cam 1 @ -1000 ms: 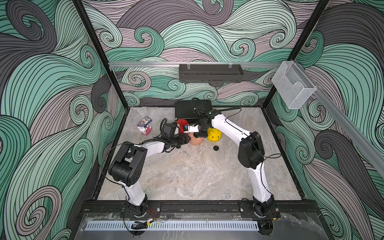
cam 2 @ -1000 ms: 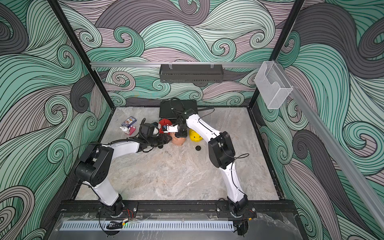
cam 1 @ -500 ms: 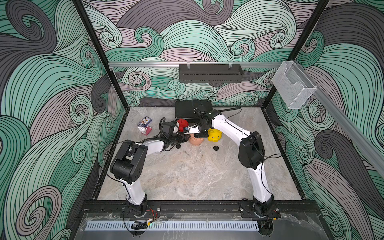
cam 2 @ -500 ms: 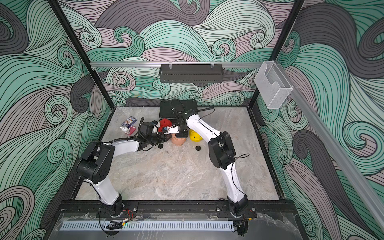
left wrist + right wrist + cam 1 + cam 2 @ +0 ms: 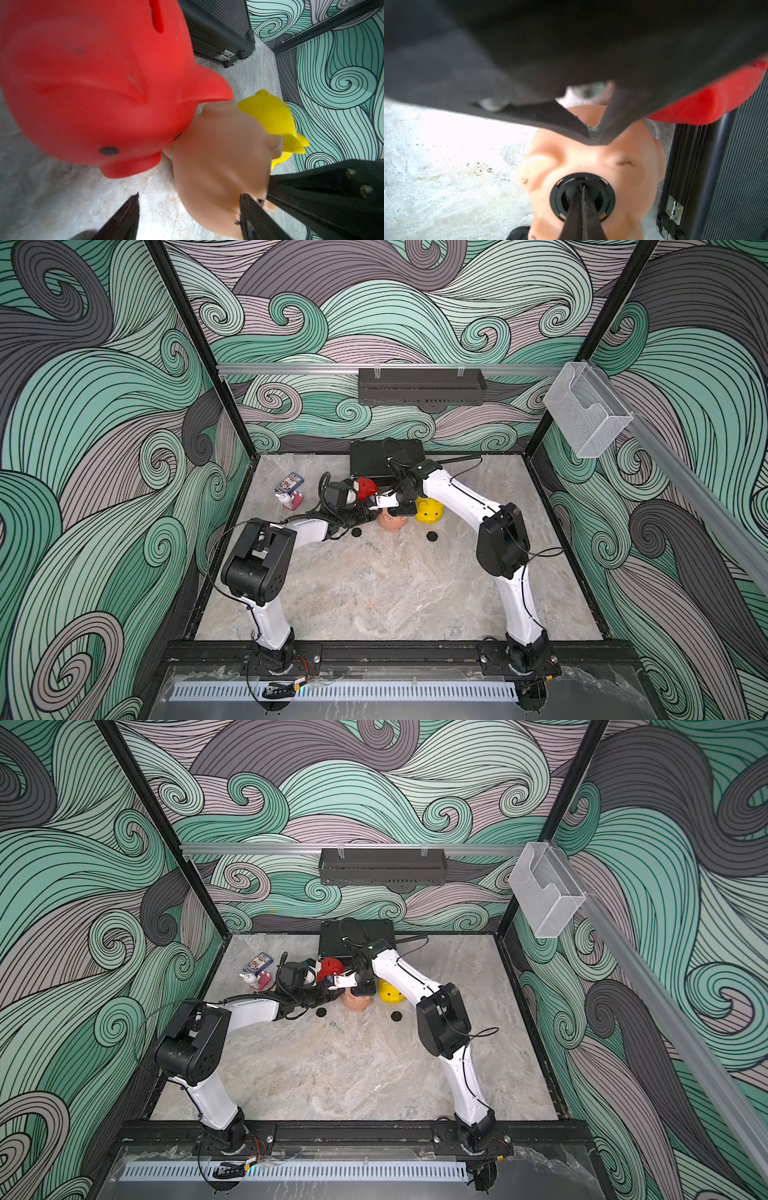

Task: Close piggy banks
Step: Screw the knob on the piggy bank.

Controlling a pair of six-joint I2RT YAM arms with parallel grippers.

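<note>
- If the right gripper (image 5: 581, 186), tips pressed together down in the seated plug (image 5: 608, 197), pushes off-centre, the plug could cock in the belly hole and not lock.
- Peach pig (image 5: 591, 162) lies belly up, far middle of the table (image 5: 374, 593). Red pig (image 5: 368, 487) is on its far-left side and yellow pig (image 5: 430, 512) is just right of it. The glossy round body could roll or skid under the push.
- Left gripper (image 5: 188, 196) is spread at the peach pig. One finger is against it and the other shows bare table in between, so the bracing looks weak.
- Both wrists crowd over the pigs, so a bump could knock the red pig.
- Near-left plug (image 5: 356, 532) and near-right plug (image 5: 432, 536) lie loose just near of the pigs, so an arm could sweep them off.
- Hidden: whether the right tips pinch a tab inside the plug, can't tell.
- Whether the plug is fully home is unclear.
- Red and yellow belly holes are not visible.
- In both top views the arms cover the peach pig's belly.
- In the right wrist view a blurred black mass blocks the upper half.
</note>
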